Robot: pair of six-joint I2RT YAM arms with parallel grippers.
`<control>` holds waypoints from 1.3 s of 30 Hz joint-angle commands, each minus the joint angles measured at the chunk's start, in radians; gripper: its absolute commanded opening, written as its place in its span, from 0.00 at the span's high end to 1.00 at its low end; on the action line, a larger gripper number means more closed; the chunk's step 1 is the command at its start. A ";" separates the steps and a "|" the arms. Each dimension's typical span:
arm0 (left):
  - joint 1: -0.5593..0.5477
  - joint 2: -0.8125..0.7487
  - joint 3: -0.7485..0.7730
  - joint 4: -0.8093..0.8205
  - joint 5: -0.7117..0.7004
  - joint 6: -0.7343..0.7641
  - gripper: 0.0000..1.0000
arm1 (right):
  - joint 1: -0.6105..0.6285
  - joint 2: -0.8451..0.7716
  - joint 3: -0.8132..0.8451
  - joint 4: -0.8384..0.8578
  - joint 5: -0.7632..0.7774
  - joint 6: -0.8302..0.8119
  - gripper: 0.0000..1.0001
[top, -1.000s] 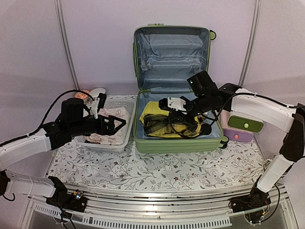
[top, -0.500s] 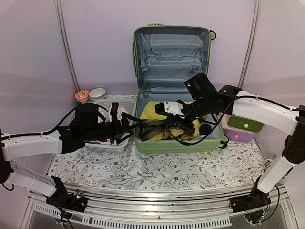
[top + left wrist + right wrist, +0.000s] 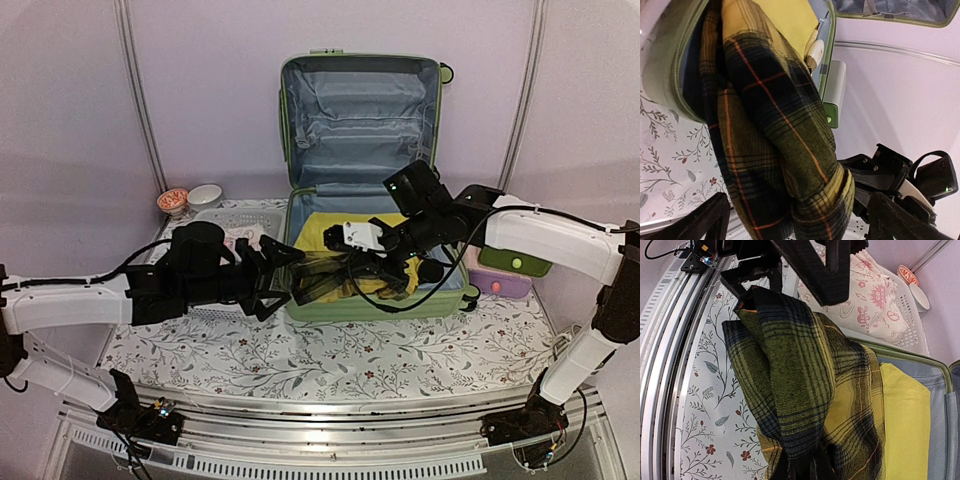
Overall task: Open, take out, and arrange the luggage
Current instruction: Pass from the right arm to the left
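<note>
Right gripper (image 3: 325,268): jaws closed on a plaid shirt (image 3: 790,390), which hangs bunched from them, raised clear of the case floor. Left gripper (image 3: 280,277): jaws spread wide, one finger either side of the shirt's loose end, not clamped.

Step in hand, as judged: taking out the contents, with a handover or two-handed spread pending. The next move calls for the left jaws to close on the cloth without catching the case rim.

The luggage (image 3: 400,303) lies open just beneath and beyond both jaws, lid upright against the wall, with a yellow garment (image 3: 325,228) inside.
</note>
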 commanded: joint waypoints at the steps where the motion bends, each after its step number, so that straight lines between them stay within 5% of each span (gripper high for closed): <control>1: -0.037 0.039 -0.008 0.005 0.009 -0.117 0.02 | 0.017 -0.013 -0.007 0.020 -0.007 0.001 0.97; 7: -0.053 0.071 -0.021 0.090 0.019 -0.151 0.02 | 0.030 -0.010 -0.010 0.020 -0.014 -0.005 0.97; 16: -0.075 0.092 -0.035 0.111 -0.009 -0.211 0.21 | 0.047 -0.008 -0.014 0.025 -0.035 0.000 0.96; 21: -0.078 0.075 -0.034 0.107 -0.076 -0.162 0.61 | 0.057 -0.022 -0.030 0.022 -0.041 -0.007 0.88; 25: -0.074 0.053 -0.027 0.072 -0.141 -0.083 0.98 | 0.058 -0.053 -0.059 0.031 -0.034 0.006 0.60; 32: -0.020 0.059 0.033 0.011 -0.134 0.107 1.00 | 0.057 -0.154 -0.134 0.135 -0.034 0.062 0.44; 39: 0.072 0.072 0.168 -0.168 -0.085 0.365 1.00 | 0.001 -0.192 -0.126 0.214 0.004 0.198 0.41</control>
